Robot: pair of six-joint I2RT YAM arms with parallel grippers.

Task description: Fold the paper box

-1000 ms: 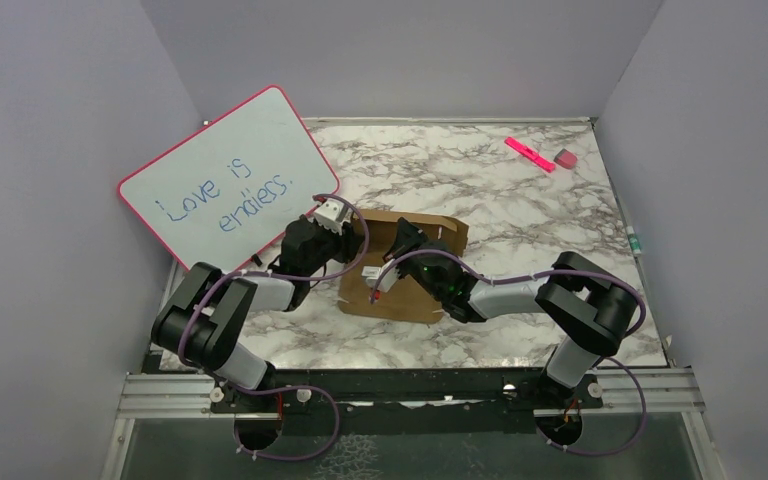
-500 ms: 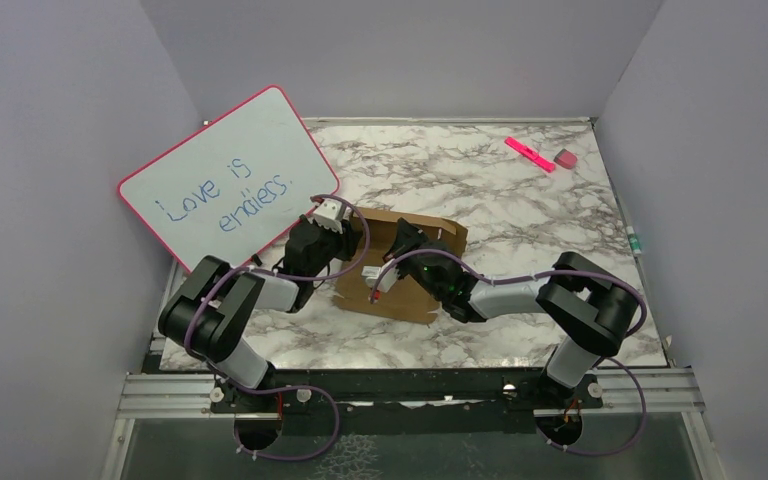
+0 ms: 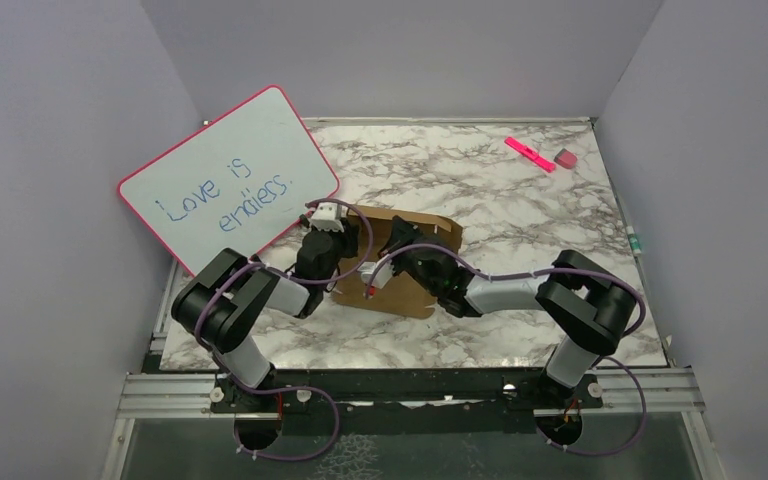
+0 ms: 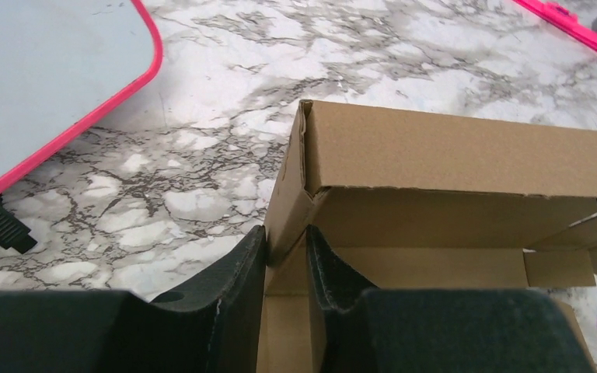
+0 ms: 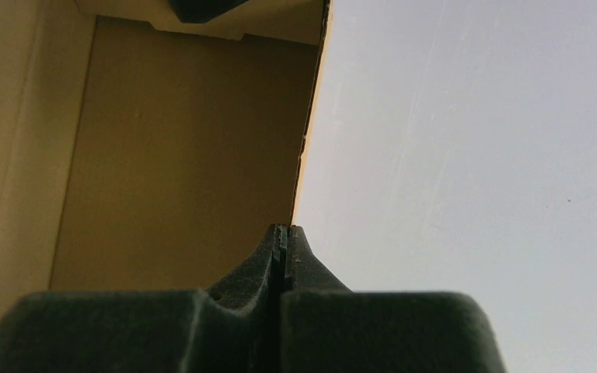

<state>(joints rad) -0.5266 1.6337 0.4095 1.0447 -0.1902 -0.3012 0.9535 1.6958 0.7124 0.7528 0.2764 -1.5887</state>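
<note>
The paper box sits on the marble table, a little nearer the arms than the middle and just in front of the lower corner of the pink-framed whiteboard, which leans against the left wall. The box is half made: its far wall stands up and its inside is open to view.

The left gripper is down at the box's left side. Its fingers are narrow, one outside the side wall and one inside, with the cardboard standing between them. I cannot tell whether they actually pinch that wall or only bracket it.

The right gripper reaches into the box from the right. Its fingers are pressed flat together with nothing visible between them, and their tips are right at the edge of a raised cardboard panel.

Well away in the far right corner lie a pink marker and, just beside it, a small eraser.
</note>
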